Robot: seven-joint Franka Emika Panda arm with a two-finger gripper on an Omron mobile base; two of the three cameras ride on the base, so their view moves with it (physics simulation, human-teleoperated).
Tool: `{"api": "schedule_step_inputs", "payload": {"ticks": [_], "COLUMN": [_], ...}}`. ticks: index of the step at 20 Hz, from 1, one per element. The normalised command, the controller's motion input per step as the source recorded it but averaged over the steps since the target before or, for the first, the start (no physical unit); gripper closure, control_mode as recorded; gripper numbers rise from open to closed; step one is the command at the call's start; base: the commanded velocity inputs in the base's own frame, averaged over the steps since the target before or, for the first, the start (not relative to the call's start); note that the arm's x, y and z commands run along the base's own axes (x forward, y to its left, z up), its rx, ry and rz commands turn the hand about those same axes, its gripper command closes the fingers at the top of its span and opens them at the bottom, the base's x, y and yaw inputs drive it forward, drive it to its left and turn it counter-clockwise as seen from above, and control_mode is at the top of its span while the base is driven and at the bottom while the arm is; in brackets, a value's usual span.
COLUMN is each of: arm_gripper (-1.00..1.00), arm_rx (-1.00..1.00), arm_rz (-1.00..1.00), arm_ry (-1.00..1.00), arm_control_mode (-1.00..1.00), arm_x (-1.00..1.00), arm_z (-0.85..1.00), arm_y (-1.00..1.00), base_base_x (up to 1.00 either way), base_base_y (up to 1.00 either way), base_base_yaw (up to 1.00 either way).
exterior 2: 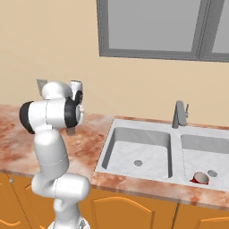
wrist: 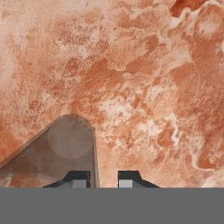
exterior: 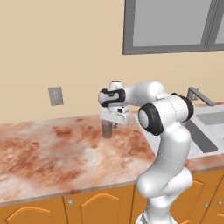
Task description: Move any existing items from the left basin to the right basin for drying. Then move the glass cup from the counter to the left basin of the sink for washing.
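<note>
The glass cup (exterior: pixel 106 131), a greyish translucent tumbler, stands upright on the marbled counter (exterior: pixel 52 148), left of the sink (exterior 2: pixel 112 147). My gripper (exterior: pixel 108 124) points straight down onto it. In the hand view I look into the glass cup (wrist: pixel 65 146); one side of its wall runs up between the two fingertips of the gripper (wrist: pixel 103 179), which are drawn close together astride it. The left basin (exterior 2: pixel 154 142) holds nothing. The red mug (exterior 2: pixel 201 178) lies in the front of the right basin (exterior 2: pixel 203 147).
The angular grey faucet (exterior 2: pixel 179 114) rises behind the divider between the basins. A wall outlet (exterior: pixel 55 96) sits on the beige wall left of the arm. Orange cabinet doors (exterior: pixel 96 208) run below the counter. A grey-framed window (exterior 2: pixel 154 29) hangs above the sink.
</note>
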Motion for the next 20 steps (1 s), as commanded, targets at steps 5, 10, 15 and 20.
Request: {"api": "schedule_step_inputs", "payload": {"ticks": [5,10,15,20], "arm_gripper": [1.0,1.0,1.0,1.0], "arm_rx": [0.0,0.0,0.0,0.0], "arm_rz": [0.0,0.0,0.0,-0.01], "arm_ry": [-0.03,-0.08,-0.09,-0.09], "arm_control_mode": [-1.0,-1.0,-1.0,-1.0], "arm_x": [-0.07,-0.18,-0.1,-0.16], "arm_z": [0.02,0.32,0.39,0.25], "arm_y": [0.0,-0.07,-0.26,-0.43], "base_base_x": [0.0,0.0,0.0,0.0], "base_base_y": [0.0,0.0,0.0,0.0], "base_base_yaw": [0.0,0.0,0.0,0.0]}}
